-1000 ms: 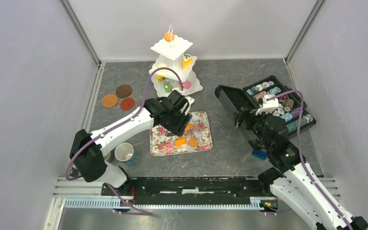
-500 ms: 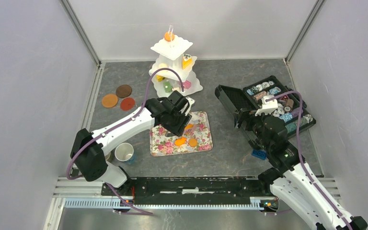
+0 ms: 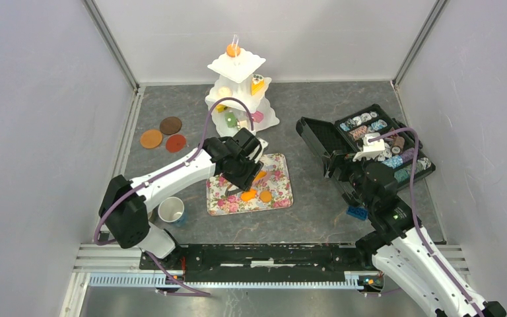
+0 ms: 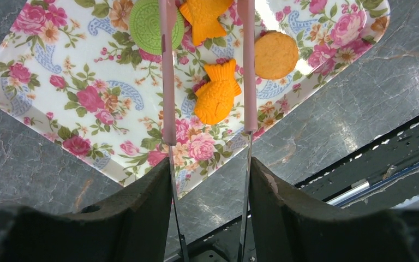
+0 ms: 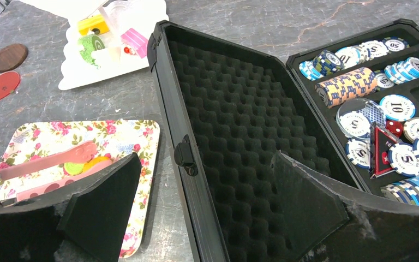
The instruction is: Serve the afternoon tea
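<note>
Well left of the floral tray [image 4: 87,98] I see three round saucers [image 3: 170,125] lying flat on the table. A pale cup [image 3: 171,210] stands upright near the tray's near-left corner. Over the tray, my left gripper [image 4: 210,174] is clamped on a pair of pink tongs [image 4: 168,82]. Their tips straddle an orange fish cake [image 4: 216,99] lying on the tray; I cannot tell whether they touch it. A second fish cake [image 4: 204,22], a green biscuit [image 4: 151,24] and a round orange biscuit [image 4: 276,54] also lie on the tray. Behind the tray stands a white tiered stand [image 3: 237,66] with more cakes. Right of the tray, my right gripper [image 5: 204,164] hangs with jaws wide and empty over the open black case [image 5: 234,109].
</note>
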Robot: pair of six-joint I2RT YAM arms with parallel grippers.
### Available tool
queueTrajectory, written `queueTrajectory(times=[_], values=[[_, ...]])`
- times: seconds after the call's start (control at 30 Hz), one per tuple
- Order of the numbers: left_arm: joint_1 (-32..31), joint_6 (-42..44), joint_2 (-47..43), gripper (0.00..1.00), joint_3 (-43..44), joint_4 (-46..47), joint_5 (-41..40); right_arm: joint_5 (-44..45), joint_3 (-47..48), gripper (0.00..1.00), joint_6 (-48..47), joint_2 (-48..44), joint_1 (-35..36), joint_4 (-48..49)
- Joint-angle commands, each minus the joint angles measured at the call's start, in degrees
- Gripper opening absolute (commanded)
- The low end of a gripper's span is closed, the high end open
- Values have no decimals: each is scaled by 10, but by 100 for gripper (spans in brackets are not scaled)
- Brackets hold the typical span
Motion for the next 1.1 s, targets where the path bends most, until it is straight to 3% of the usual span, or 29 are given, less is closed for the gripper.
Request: queueTrajectory(times=[0.0,0.17,0.37,1.07], values=[[-6,21,3,56,12,-21,-3,3,0,98,3,-1,3,13],[-11,19,-4,59,11,-30,-10,3,-6,98,2,5,3,18],[-20,15,6,56,11,-31,-13,1,-11,98,2,8,3,25],[-22,7,-34,26,40,-21,-41,6,-7,98,-1,16,2,26]])
